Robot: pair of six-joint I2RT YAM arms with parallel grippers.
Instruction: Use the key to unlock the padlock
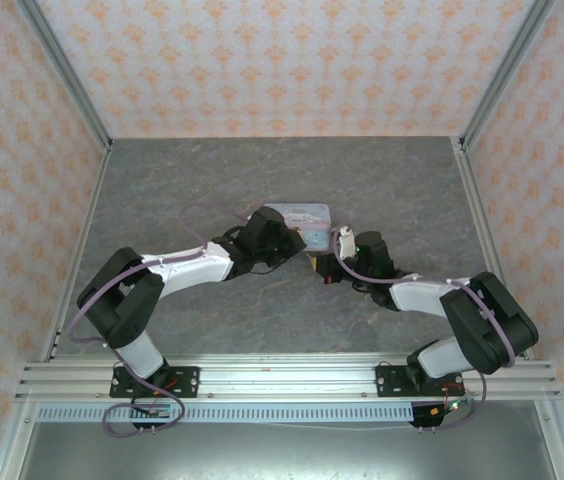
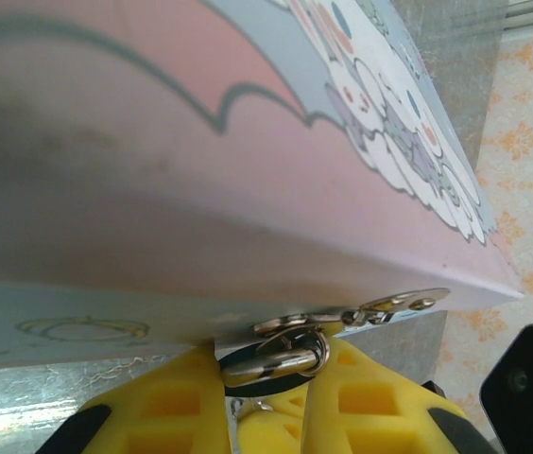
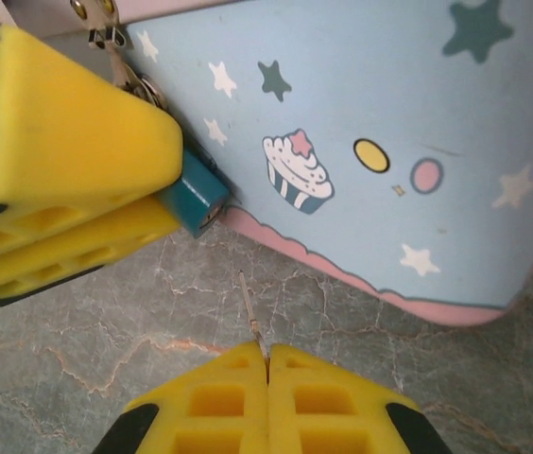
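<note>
So the left claw (image 3: 144,194) is clamped on the padlock (image 3: 196,194), yellow foam pads (image 3: 68,132) squeezed onto both sides of it. My guess is that's just to stop the thing swinging on the tin's (image 3: 389,142) little metal hasp (image 2: 380,307) while the other arm pokes at it. The lock is a small teal block with square corners, hanging at the tin's front, just below the lid and well above the bench (image 3: 106,322). In the left wrist view its shiny shackle (image 2: 281,364) loops through the hasp under the lid's lip.

The right claw (image 3: 266,378) is pinched tight on the key (image 3: 252,317). Only a thin pale blade pokes out between the pads, aimed up towards the lock but not touching it. The gripped end is buried in the foam, so I can't see its shape.

The tin is glossy printed metal in pale blue and pink, with stars and a cupcake on it. The bench is grey with a marbled, veiny look. Looks like it's lining up for the insert, and that blade has to find a very small slot.
</note>
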